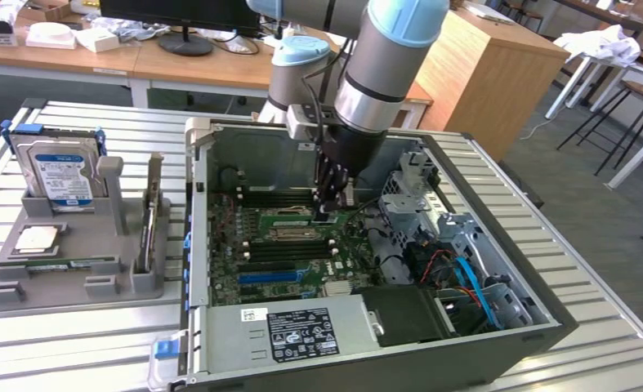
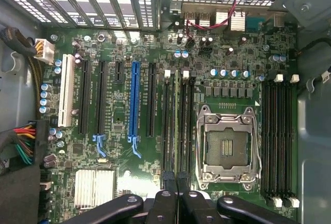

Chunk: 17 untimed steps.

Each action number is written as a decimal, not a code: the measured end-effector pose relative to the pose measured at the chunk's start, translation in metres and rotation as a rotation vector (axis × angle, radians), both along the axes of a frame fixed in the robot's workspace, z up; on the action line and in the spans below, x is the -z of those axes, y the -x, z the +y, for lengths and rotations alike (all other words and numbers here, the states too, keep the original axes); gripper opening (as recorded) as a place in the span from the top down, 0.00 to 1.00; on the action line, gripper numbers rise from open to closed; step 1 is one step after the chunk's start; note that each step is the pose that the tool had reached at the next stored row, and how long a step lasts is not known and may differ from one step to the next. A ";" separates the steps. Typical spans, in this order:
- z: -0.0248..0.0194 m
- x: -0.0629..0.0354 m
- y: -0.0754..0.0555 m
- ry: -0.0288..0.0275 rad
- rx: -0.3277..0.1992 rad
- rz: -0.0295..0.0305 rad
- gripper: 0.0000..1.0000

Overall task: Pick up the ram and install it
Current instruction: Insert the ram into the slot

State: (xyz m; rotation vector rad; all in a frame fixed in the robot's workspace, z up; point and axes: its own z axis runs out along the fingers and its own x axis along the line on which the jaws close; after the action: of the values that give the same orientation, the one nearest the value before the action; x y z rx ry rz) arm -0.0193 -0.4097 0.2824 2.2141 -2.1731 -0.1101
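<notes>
Wrist view: we are seeing the claw [image 2: 177,179] clenched on the ram [image 2: 177,115], which is standing edge-on along the black memory slots just beside the CPU socket [image 2: 226,146], inside the case [image 1: 517,327]. To seat it well, we are judging that the stick should stay upright and parallel to its slot, with pressure spread evenly along its length, not tipped onto one end. We are counting one ram in the grip, one socket, one blue slot [image 2: 134,105], one white slot [image 2: 66,97], and one hard drive [image 1: 62,175] in the tray [image 1: 125,282].
</notes>
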 end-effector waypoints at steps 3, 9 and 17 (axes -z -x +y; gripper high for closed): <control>0.0000 0.0000 0.000 0.0001 0.000 0.0000 0.89; -0.0020 0.0000 0.000 0.0001 0.000 0.0000 0.89; -0.0044 0.0010 0.000 0.0000 0.000 0.0000 0.89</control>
State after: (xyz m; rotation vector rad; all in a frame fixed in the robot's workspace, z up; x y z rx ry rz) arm -0.0195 -0.4141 0.2814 2.2141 -2.1732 -0.1101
